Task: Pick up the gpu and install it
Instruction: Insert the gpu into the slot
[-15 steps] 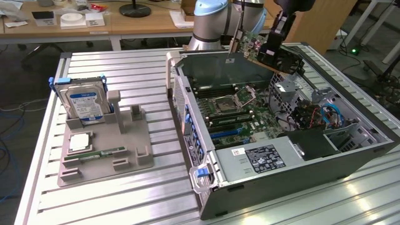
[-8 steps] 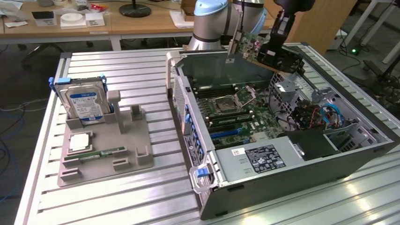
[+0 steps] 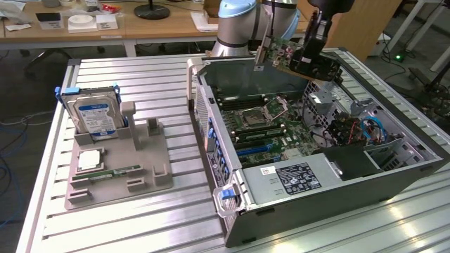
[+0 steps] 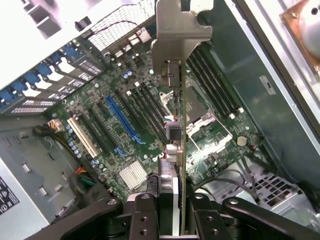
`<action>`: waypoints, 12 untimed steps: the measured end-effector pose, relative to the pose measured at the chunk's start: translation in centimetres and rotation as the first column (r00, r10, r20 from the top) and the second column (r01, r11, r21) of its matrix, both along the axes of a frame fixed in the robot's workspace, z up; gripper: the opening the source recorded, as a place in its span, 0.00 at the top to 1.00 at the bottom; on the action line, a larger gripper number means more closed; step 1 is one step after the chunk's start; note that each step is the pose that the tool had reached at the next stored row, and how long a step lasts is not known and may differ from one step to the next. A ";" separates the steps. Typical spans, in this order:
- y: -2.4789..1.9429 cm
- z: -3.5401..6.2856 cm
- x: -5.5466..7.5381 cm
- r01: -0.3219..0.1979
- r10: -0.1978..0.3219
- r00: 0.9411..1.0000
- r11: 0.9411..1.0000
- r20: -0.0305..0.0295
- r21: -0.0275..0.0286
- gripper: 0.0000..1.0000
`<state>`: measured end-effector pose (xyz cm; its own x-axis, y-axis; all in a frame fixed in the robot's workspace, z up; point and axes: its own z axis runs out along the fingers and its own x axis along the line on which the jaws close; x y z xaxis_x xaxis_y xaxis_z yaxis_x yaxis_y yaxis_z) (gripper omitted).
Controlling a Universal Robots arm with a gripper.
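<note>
The gpu [image 3: 281, 52], a thin green card with a silver bracket at one end, hangs in the air above the far side of the open computer case [image 3: 393, 176]. My gripper [image 3: 309, 58] is shut on it near its middle. In the wrist view the gpu [image 4: 176, 100] runs edge-on away from my fingers [image 4: 145, 215], with its silver bracket farthest from me. Beneath it lies the motherboard [image 4: 145, 145] with a long blue slot [image 4: 125, 120] and several black slots.
A grey holder tray [image 3: 151, 163] stands on the slatted table at the exterior view's left. It carries a silver hard drive with a blue label [image 3: 95, 118] upright and a green memory stick [image 3: 105, 173] lying flat. Cables and a drive cage fill the case's right part.
</note>
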<state>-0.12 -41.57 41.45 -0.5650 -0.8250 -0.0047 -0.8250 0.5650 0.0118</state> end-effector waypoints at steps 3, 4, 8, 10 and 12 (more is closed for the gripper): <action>0.00 0.00 0.0 -0.041 0.041 0.999 0.999 0.000 0.000 0.71; 0.00 0.00 0.0 -0.055 0.055 0.998 0.998 0.000 0.000 0.71; 0.00 -0.01 0.0 -0.114 0.114 0.994 0.994 0.000 0.000 0.71; 0.00 -0.01 0.0 -0.139 0.139 0.990 0.990 0.000 0.000 0.71; 0.00 -0.02 0.0 -0.164 0.164 0.986 0.986 0.000 0.000 0.71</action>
<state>-0.13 -41.57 41.43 -0.4219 -0.9066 -0.0046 -0.9066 0.4219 0.0117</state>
